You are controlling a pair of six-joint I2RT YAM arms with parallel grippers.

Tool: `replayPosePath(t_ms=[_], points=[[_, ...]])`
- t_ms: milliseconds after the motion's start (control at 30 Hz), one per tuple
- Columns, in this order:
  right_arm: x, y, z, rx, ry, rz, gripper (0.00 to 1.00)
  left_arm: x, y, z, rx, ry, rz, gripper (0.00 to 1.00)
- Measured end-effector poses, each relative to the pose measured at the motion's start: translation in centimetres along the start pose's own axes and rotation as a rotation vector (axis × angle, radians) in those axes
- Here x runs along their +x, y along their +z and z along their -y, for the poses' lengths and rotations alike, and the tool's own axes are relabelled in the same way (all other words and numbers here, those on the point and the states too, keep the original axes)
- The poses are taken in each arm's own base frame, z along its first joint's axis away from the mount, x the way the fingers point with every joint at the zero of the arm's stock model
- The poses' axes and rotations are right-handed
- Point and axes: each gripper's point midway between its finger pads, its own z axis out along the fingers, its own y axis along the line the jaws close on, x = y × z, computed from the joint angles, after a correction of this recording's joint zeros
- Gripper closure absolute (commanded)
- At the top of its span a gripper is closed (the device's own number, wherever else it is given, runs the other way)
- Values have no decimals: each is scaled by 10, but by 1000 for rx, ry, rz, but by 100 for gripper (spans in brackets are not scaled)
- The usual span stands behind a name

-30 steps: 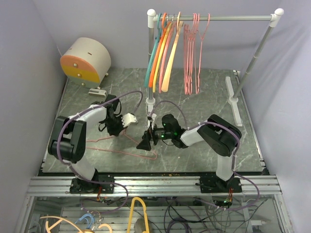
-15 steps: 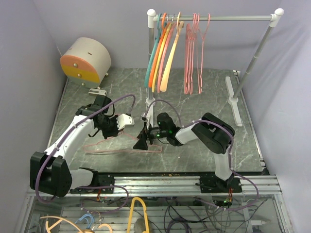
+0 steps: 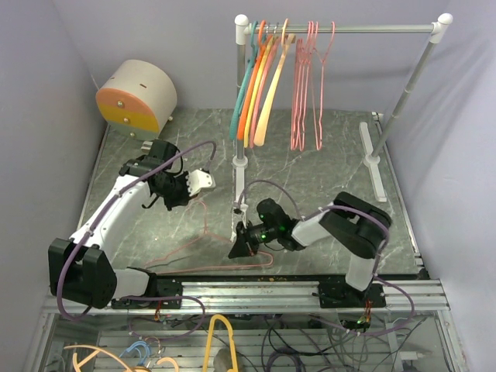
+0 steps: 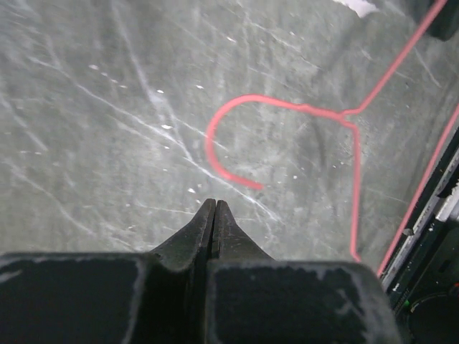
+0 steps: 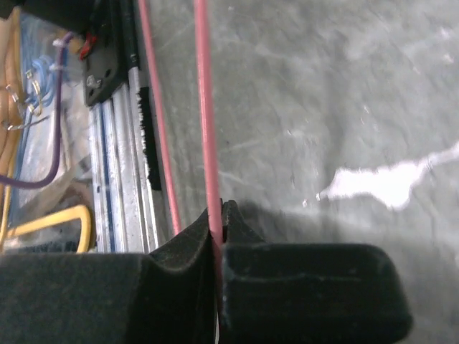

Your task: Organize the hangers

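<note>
One pink wire hanger [image 3: 178, 252] lies flat on the dark marble table near its front edge. My right gripper [image 3: 235, 253] is low over the table and shut on this hanger's wire [image 5: 206, 143], which runs straight out from between the jaws. My left gripper [image 3: 177, 200] is shut with nothing in it, its tips [image 4: 214, 205] hovering just short of the hanger's hook [image 4: 229, 140]. On the silver rail [image 3: 364, 29] hang teal [image 3: 242, 97], orange [image 3: 253, 85], peach and yellow [image 3: 269, 101] hangers, plus several pink wire hangers [image 3: 306, 85].
A round beige and orange drawer box [image 3: 136, 96] stands at the back left with a small grey object [image 3: 155, 146] before it. The rail's white post foot [image 3: 240, 163] and right foot [image 3: 374, 159] rest on the table. An aluminium frame [image 3: 256, 294] borders the front edge.
My right gripper has shut on the pink wire and moved toward the front edge, and the hanger shifted with it. My left arm has drawn back from the hanger, still shut.
</note>
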Motion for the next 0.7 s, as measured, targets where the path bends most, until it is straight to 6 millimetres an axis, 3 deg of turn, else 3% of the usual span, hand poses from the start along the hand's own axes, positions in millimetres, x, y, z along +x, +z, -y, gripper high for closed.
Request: replayPosePath(t_ms=[133,300,400,567,700], points=[[-1,-21,-10,130,26,37,100,-21,-18,-17,-60,-8,41,90],[-44,-53,-38,291,-15,215,100,-65,-70,-47,-209,-61,122,84],[-53,-77,-37,401,31,300,100,-82,-101,-60,-302,-103,150,85],[-34,-130,-14,676,175,385,100,-78,-141,-56,-431,-178,141,86],[-28,-169,-12,806,233,462,100,-68,-167,-39,-504,-217,143,86]])
